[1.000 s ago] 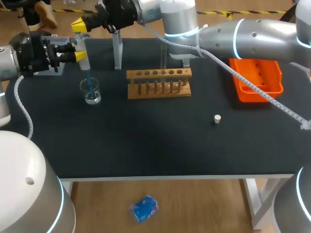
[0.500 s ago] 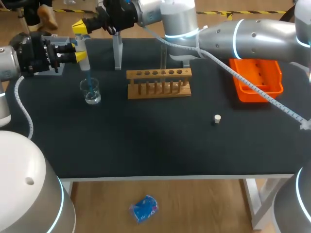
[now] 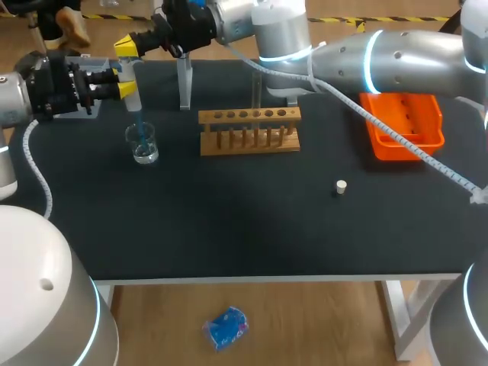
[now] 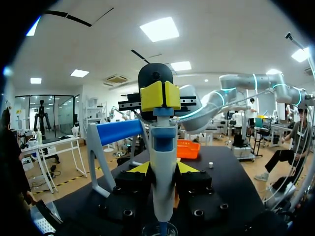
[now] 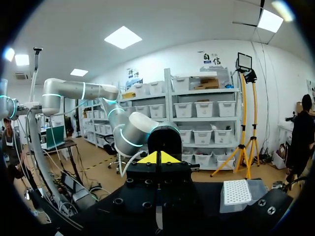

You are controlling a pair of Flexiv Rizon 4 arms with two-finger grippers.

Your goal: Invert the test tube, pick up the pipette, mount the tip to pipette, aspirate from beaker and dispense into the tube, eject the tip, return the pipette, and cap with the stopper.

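My left gripper [image 3: 124,82] is shut on the white pipette [image 3: 133,95], which it holds upright. The pipette's blue tip [image 3: 140,126] reaches down into the glass beaker [image 3: 143,145]. In the left wrist view the pipette [image 4: 163,191] stands between my own yellow fingers [image 4: 140,168], with the beaker's rim [image 4: 160,229] below it. My right gripper [image 3: 127,46] is shut, and its yellow tips [image 4: 160,96] rest on the pipette's top. The right wrist view shows its own gripper [image 5: 157,158] shut with nothing in it. The white stopper [image 3: 341,187] lies on the mat.
A wooden test tube rack [image 3: 249,130] stands mid-table, with a white pipette stand [image 3: 184,84] behind it. An orange tray [image 3: 402,118] sits at the back right. A tip box [image 5: 237,192] lies at the back left, near my left arm.
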